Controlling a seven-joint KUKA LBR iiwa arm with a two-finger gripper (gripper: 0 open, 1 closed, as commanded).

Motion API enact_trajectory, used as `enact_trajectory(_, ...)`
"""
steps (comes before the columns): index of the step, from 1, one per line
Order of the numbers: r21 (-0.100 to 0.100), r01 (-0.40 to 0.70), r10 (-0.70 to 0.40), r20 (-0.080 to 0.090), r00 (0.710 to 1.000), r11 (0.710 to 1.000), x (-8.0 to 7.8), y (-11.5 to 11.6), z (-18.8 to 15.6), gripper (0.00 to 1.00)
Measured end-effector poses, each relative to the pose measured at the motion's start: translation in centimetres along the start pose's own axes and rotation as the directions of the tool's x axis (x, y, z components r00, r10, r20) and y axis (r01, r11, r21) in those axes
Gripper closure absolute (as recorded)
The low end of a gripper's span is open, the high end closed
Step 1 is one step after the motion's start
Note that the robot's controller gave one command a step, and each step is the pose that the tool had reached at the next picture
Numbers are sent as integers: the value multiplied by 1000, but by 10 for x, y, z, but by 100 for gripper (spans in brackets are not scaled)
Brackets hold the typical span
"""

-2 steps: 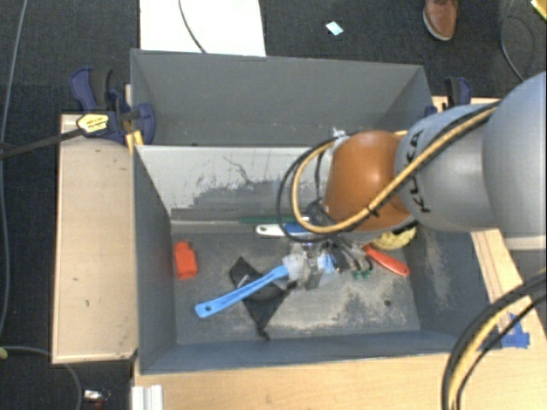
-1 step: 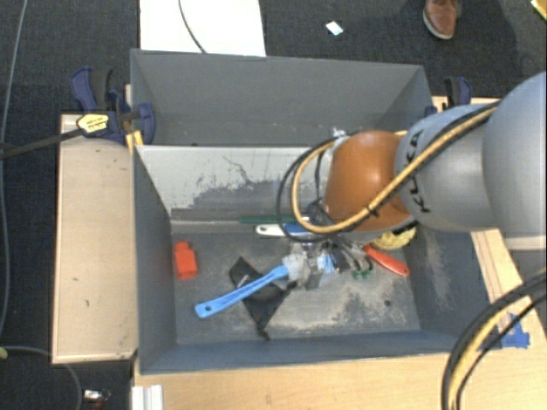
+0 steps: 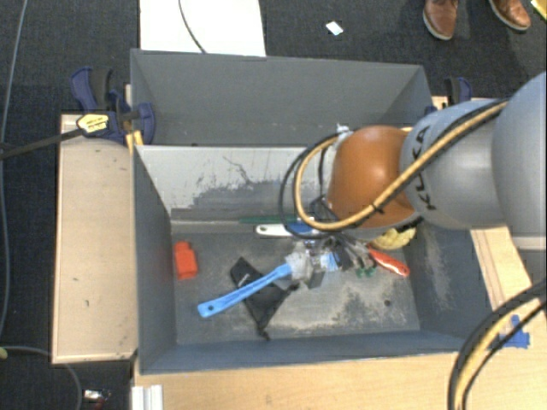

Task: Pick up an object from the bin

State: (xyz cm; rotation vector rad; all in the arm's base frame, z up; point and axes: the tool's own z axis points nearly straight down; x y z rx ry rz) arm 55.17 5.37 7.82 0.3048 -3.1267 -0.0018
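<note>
My gripper (image 3: 314, 261) is low in the middle of the bin, under the arm's orange cover. It sits at the upper right end of a long blue plastic tool (image 3: 244, 291), which slants down to the lower left across the floor. A black flat piece (image 3: 259, 301) lies partly under that tool's handle. Just right of the gripper lie a red-orange piece (image 3: 391, 266) and a small green bit (image 3: 364, 272). Whether the blue tool is gripped is hidden.
An orange block (image 3: 185, 260) stands alone at the left of the floor. A white and green stick-like thing (image 3: 272, 228) lies along the back wall. A yellow thing (image 3: 395, 238) peeks out at the right under the arm.
</note>
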Motion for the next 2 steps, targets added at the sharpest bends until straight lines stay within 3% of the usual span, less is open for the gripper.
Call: enact_trajectory(2, 0, -2, 2, 3, 1000, 1000, -1, 0, -43, 100)
